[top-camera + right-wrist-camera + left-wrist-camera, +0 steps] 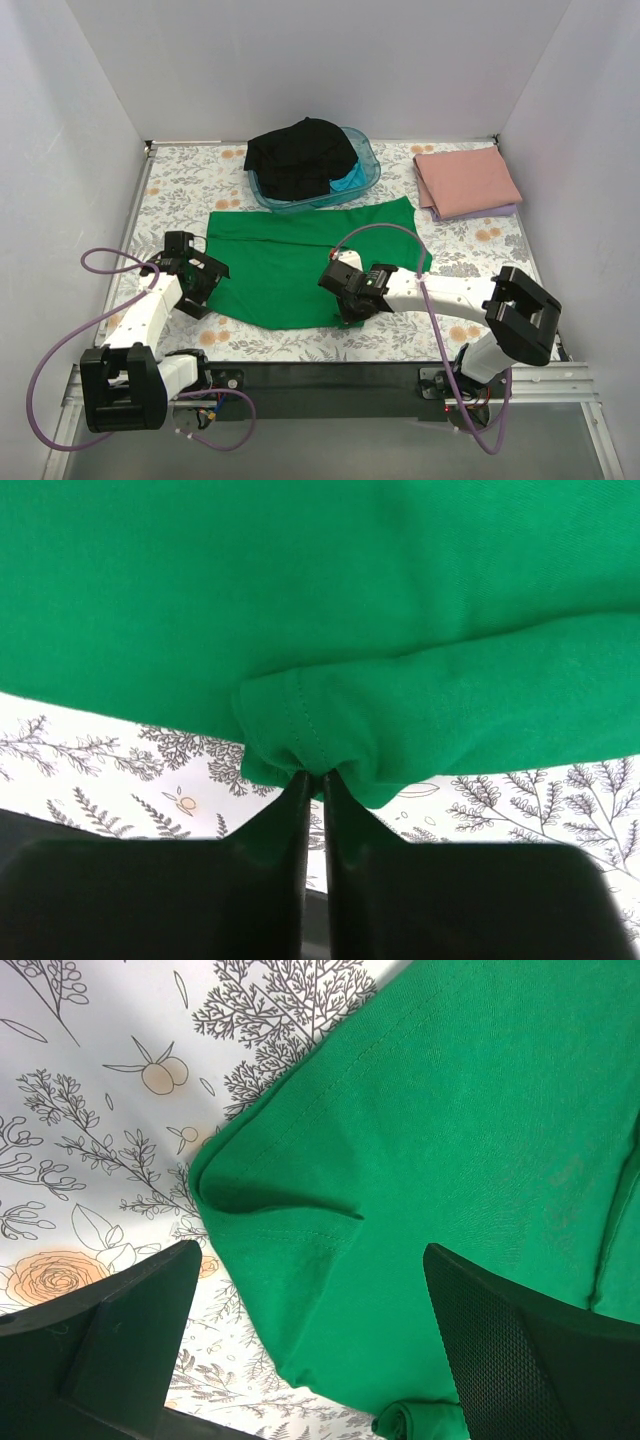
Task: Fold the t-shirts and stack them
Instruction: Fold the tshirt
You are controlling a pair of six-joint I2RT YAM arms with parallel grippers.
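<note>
My right gripper [313, 777] is closed tight on a bunched fold at the edge of the green t-shirt [300, 265], with the cloth puckering just ahead of the fingertips and the rest of the shirt spread flat beyond them. My left gripper [310, 1255] is wide open and holds nothing. A folded corner of the same shirt lies below the gap, with one finger over bare floral surface [180, 190] and the other over green fabric. I cannot tell whether those fingers touch the cloth. Well beyond both grippers, a black t-shirt [300, 155] is heaped in a blue tub [368, 165] over a turquoise one [347, 183]. Far ahead and to the right of the right gripper, a folded pink t-shirt [467, 180] lies on a lilac one [505, 211].
</note>
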